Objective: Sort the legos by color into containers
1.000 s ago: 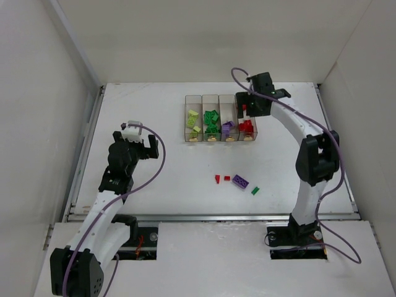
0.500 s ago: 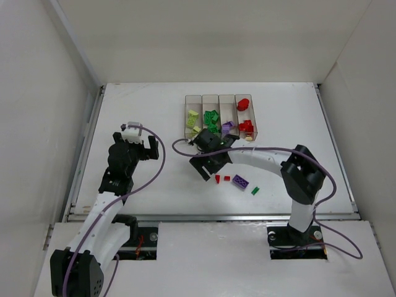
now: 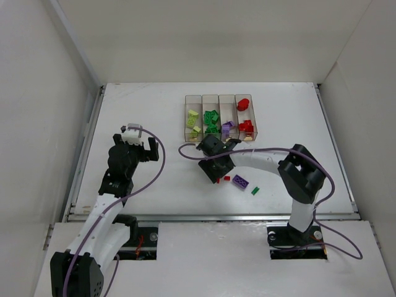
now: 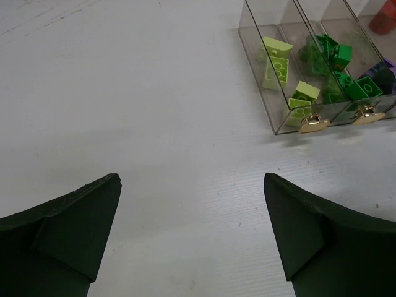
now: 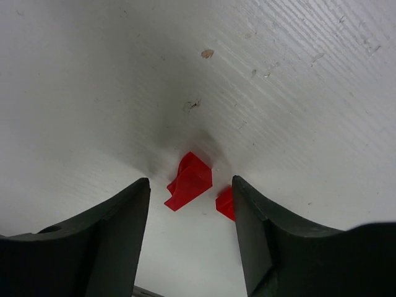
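A: What lies nearest the arms on the white worktop (image 3: 154, 185)?

B: Four loose legos. The nearest is a tiny flat green piece (image 3: 255, 190). A little farther, to its left, lies a purple brick with bumps on top (image 3: 241, 182). Left of that are a small red block (image 5: 226, 204) and a red wedge-shaped piece (image 5: 195, 173), side by side.

A: Where is the right end effector (image 5: 191, 181)?

B: It is down low over the red wedge-shaped piece. Its two dark fingers are apart, one on each side of the piece. A gap shows between the piece and the left finger. The small red block sits right by the other finger, but it is hard to tell if they touch. Both red pieces lie flat on the worktop.

A: And the left end effector (image 4: 190, 185)?

B: It is well off to the left, above a bare part of the worktop. Its fingers are spread wide and hold nothing.

A: What is farther back?

B: The row of four clear plastic bins (image 3: 219, 98), joined side by side. Small gold knobs (image 4: 314, 125) show on their near ends. From the left, the bins hold yellow-green legos (image 4: 278, 62), green legos (image 4: 328, 55), purple legos (image 3: 227, 127) and red legos (image 3: 245, 127).
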Robot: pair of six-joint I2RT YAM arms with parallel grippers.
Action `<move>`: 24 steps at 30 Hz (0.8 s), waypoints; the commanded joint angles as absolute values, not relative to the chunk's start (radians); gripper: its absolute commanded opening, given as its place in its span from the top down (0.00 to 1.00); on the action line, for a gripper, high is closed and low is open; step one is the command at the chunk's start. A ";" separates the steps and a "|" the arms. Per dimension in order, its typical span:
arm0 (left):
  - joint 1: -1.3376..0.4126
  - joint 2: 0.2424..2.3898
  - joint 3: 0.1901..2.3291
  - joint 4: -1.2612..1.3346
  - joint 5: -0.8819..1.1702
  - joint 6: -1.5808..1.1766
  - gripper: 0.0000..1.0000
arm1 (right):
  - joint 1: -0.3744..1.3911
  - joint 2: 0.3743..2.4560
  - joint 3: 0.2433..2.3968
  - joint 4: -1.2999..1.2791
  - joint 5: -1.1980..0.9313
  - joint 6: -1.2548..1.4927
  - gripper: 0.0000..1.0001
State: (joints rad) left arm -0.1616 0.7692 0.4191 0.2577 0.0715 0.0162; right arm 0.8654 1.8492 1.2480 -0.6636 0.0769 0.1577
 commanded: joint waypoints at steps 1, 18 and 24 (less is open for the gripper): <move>-0.160 0.758 0.416 0.288 0.083 0.002 0.01 | 0.871 1.855 1.252 -0.604 0.058 0.164 0.40; -0.160 0.758 0.416 0.298 0.083 0.002 0.01 | 0.761 1.816 1.439 -0.635 0.109 0.133 1.00; -0.160 0.758 0.396 0.316 0.074 0.023 0.01 | 0.507 1.880 1.676 -0.635 0.143 0.086 1.00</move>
State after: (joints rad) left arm -0.1616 0.7692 0.4091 0.2657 0.0711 0.0177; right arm 0.6193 1.8801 1.5642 -0.6582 0.0822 0.1257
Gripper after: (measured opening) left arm 0.993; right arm 0.289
